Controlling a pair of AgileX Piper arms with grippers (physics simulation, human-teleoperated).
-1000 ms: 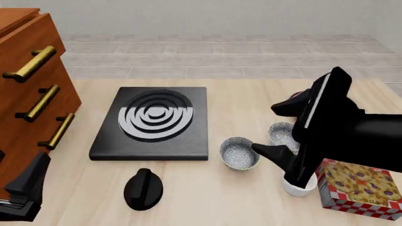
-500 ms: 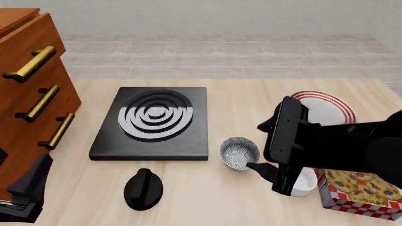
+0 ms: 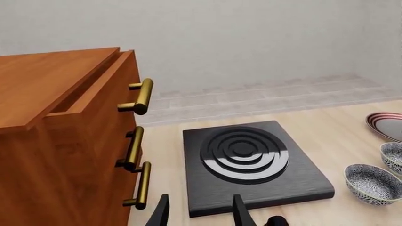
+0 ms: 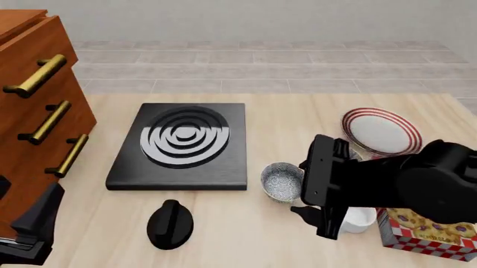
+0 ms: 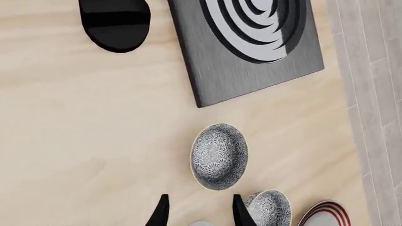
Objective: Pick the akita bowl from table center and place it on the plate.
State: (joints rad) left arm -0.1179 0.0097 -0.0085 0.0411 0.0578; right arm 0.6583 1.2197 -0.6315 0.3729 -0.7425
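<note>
The akita bowl (image 4: 280,181) stands at table center, just to the right of the stove's near right corner, and shows speckled in the right wrist view (image 5: 219,156). My right gripper (image 4: 304,188) hovers at the bowl's right side, open, with nothing between its fingers (image 5: 162,213). A second identical bowl (image 5: 269,208) sits further right, hidden by the arm in the front view. The red-striped plate (image 4: 381,132) lies at the back right. My left gripper (image 4: 36,226) rests open at the near left, far from the bowl (image 3: 372,181).
A black stove (image 4: 182,145) with grey rings lies left of centre, and a black knob (image 4: 170,223) sits in front of it. A wooden cabinet (image 4: 33,106) with brass handles fills the left. A white bowl (image 4: 359,219) and a red-checkered box (image 4: 426,229) stand near right.
The right arm has swung down and left toward the akita bowl, uncovering the plate and hiding the second bowl. The left arm has stayed put.
</note>
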